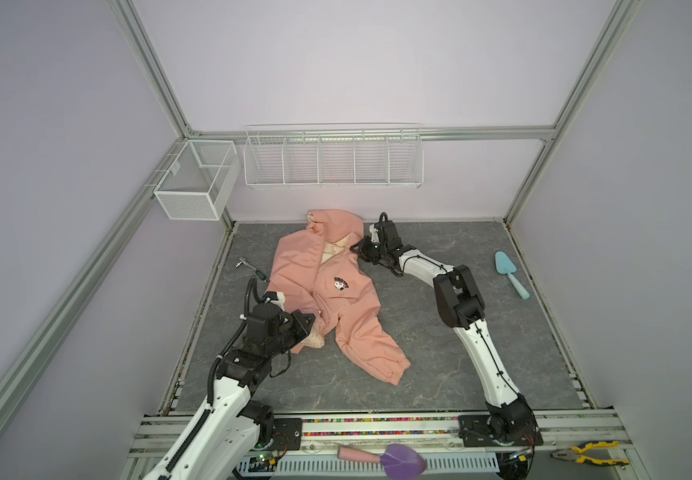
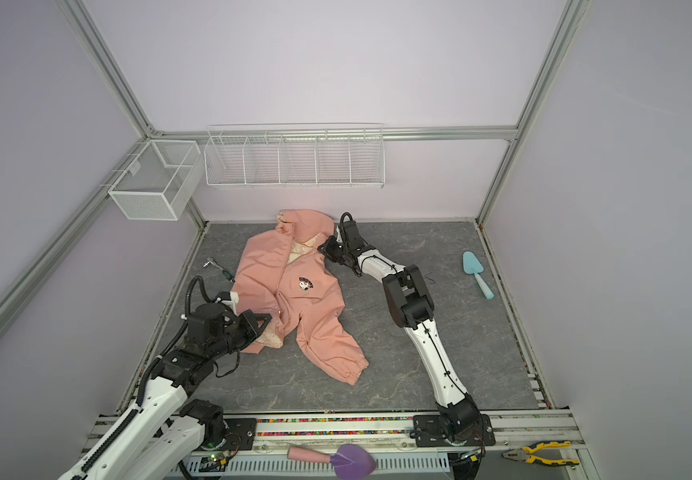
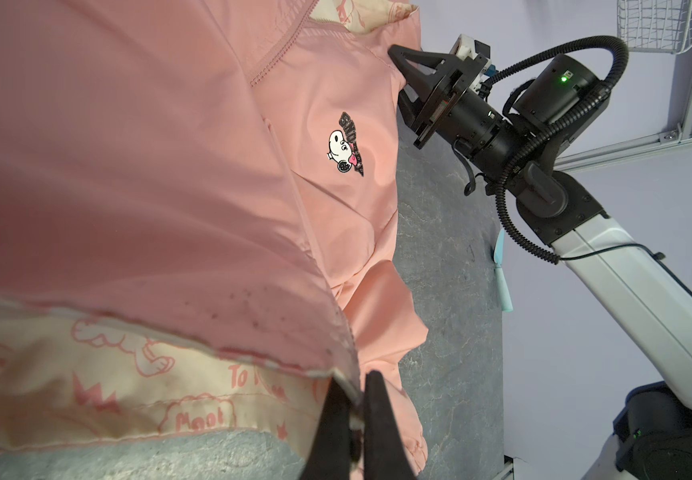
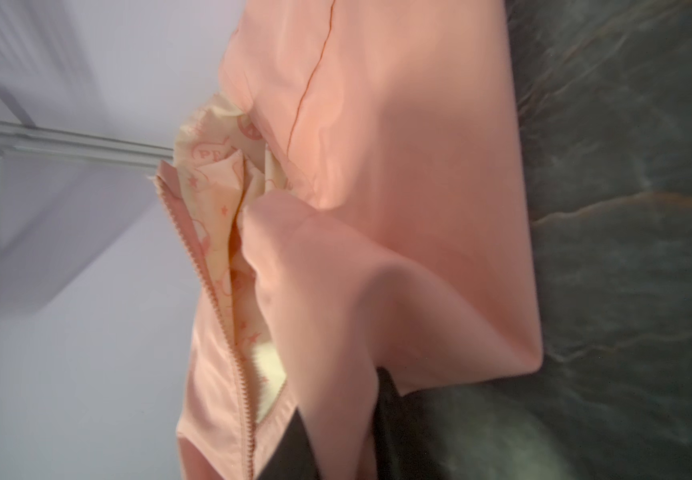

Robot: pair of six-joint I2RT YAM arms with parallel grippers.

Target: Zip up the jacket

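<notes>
Lying front-up, the salmon-pink jacket (image 1: 294,274) is pinched at its hem by the closed left gripper (image 3: 356,419). Fabric near the collar is clamped by the closed right gripper (image 4: 340,428).

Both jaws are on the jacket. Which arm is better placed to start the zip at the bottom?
Left, likely. The left gripper is shut on the jacket hem beside the front opening; the right gripper is shut on fabric up at the collar end.

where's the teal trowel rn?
In both top views the teal trowel lies on the grey mat's right side, near the right wall, apart from the right arm and the jacket.
</notes>
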